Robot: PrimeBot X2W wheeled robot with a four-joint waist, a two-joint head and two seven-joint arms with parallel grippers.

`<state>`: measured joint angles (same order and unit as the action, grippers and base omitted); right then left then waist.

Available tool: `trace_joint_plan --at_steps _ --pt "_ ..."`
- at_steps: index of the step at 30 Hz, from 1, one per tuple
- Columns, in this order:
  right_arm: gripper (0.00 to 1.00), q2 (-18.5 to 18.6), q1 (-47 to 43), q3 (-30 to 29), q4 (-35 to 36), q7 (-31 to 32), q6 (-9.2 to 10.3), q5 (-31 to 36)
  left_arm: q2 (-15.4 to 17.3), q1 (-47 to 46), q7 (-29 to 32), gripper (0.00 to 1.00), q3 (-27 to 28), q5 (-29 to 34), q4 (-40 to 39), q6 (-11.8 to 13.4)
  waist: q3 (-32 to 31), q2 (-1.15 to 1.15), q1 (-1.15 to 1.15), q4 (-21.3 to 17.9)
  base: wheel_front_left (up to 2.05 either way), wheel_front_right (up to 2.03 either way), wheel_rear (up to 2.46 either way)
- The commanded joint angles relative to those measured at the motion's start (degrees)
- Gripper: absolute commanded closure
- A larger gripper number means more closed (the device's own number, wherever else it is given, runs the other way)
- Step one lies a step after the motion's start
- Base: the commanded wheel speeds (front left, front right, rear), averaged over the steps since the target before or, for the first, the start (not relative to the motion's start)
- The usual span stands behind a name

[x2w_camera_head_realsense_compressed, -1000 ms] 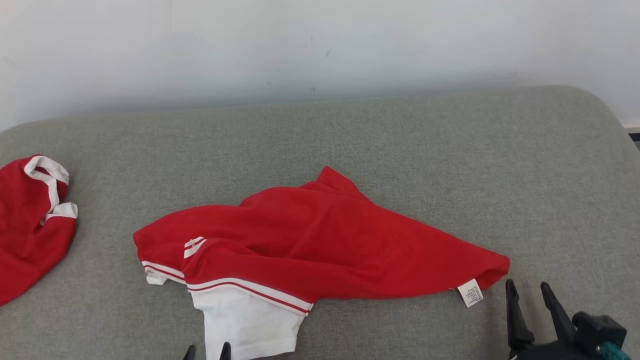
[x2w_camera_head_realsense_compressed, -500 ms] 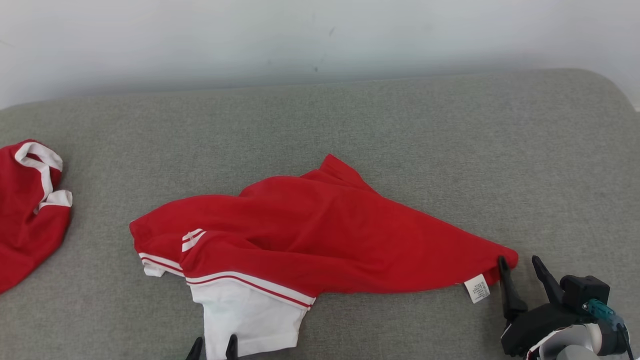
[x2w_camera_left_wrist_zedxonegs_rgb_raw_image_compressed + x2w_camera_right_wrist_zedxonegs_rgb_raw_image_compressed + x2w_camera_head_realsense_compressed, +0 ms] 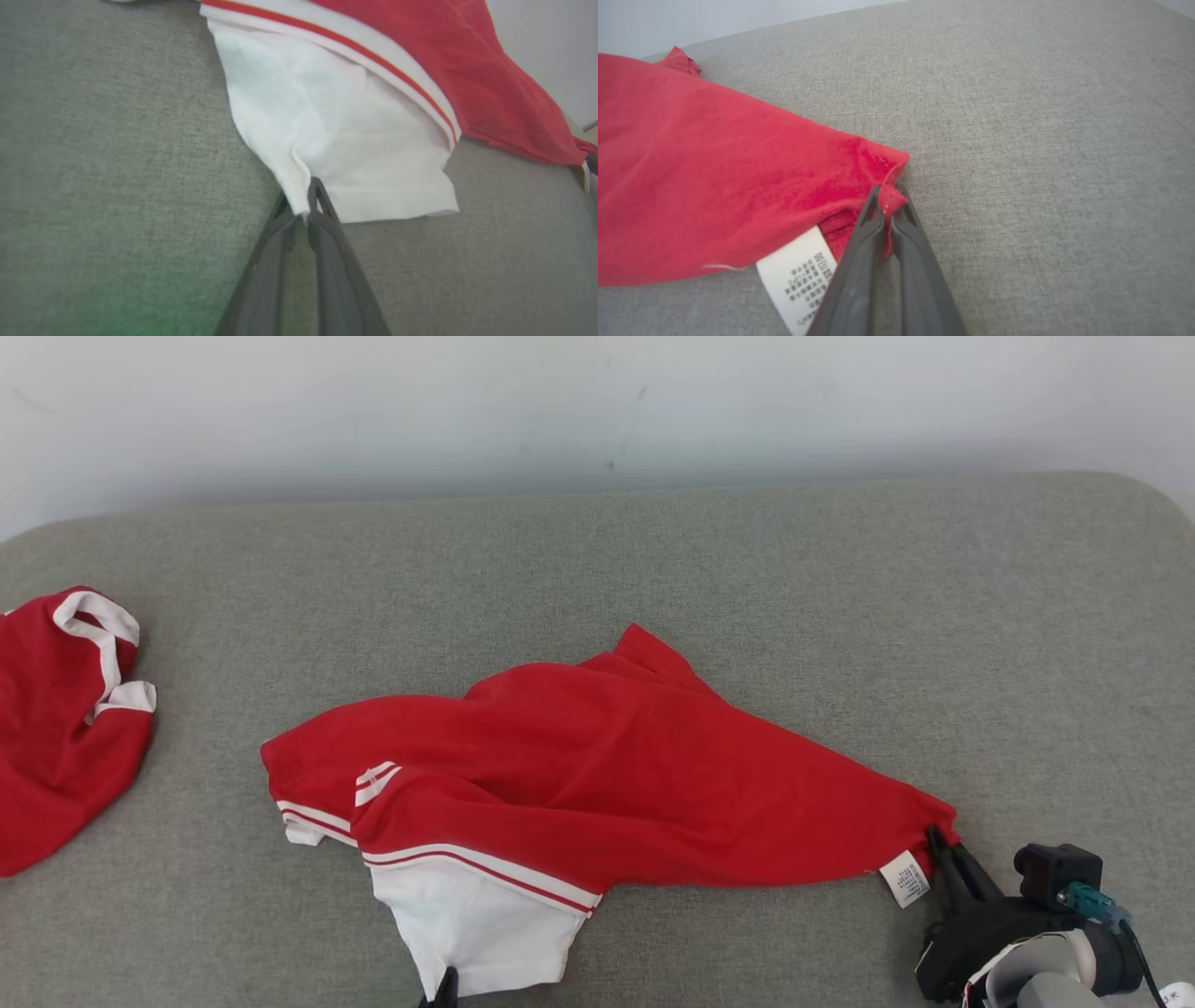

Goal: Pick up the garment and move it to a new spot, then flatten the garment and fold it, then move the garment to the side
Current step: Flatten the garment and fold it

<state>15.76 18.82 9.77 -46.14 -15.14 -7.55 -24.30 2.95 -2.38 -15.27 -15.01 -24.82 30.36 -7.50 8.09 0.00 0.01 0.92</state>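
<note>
The garment is a red shirt with a white sleeve and red-and-white stripes, lying crumpled across the middle of the grey cushioned surface. My left gripper is shut on the lower corner of the white sleeve; in the head view its tips show at the bottom edge. My right gripper is shut on the red corner of the hem, just beside the white care label. In the head view that gripper pinches the garment's right tip.
A second red garment with white trim lies at the left edge of the surface. A pale wall runs behind the cushion's far edge. Bare grey fabric stretches to the right and behind the shirt.
Both grippers have closed from open onto the garment: the left on the white sleeve corner, the right on the red hem corner. The head view has shifted slightly.
</note>
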Motion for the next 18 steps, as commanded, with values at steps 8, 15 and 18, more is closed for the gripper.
trace_joint_plan --at_steps 8,15,18 --pt "1.00 1.0 -4.2 -0.4 3.3 0.0 0.13 -2.3 0.1 2.1 0.0 1.00 2.3 0.0 -3.2 0.1 -1.8 0.00 -0.01 0.3 0.00 0.00 0.00" --pt "1.00 1.6 -10.7 2.4 10.6 0.0 0.13 -5.8 0.5 6.0 0.0 1.00 8.8 1.9 -11.8 0.1 -2.6 0.00 -0.01 0.1 0.00 0.00 0.00" --pt "1.00 1.7 -12.5 3.3 13.4 0.0 0.13 -7.5 0.7 6.9 0.0 1.00 11.4 2.4 -14.9 0.1 -2.8 0.00 -0.01 -0.4 0.00 0.00 0.00"
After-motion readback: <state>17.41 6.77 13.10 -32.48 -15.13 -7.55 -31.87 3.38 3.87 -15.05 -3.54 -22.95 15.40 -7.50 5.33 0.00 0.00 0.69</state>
